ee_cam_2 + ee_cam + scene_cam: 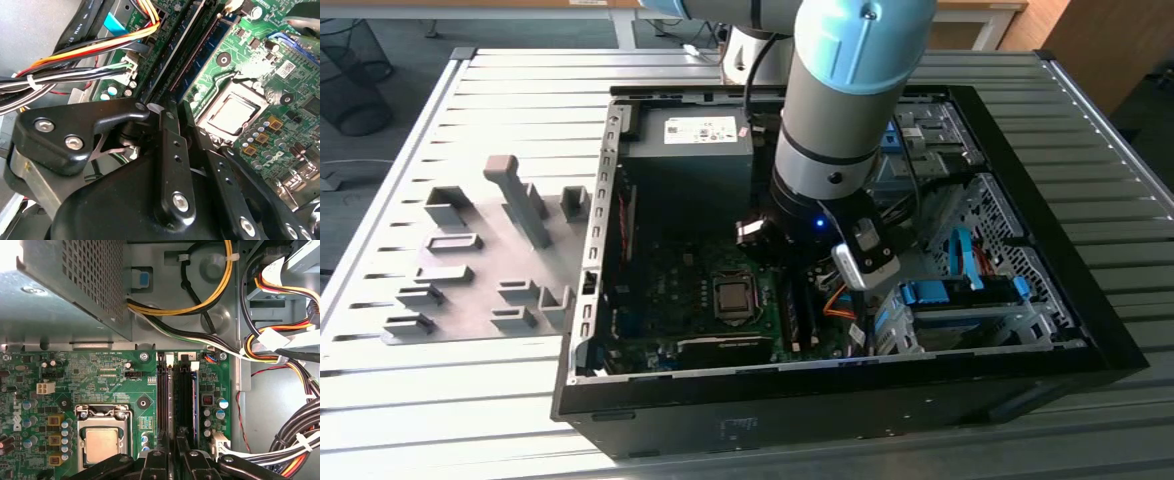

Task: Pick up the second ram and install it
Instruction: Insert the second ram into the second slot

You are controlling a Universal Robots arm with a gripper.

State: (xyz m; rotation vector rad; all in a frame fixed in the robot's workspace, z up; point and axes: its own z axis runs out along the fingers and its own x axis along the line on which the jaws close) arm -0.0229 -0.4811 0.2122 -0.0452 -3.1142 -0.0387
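The second ram is a thin stick seen edge-on, standing in one of the long black slots beside the CPU socket. In the second wrist view its grey top edge runs away from the fingers. My gripper reaches down into the open computer case. Its two black fingers are drawn close together over the near end of the stick. In the exterior view the arm's wrist covers the fingers, and a dark strip of ram shows just beside it.
The grey power supply stands at the back of the case. Bundles of coloured cables and blue drive bays crowd the side next to the slots. Grey holder blocks sit on the slatted table at the exterior view's left.
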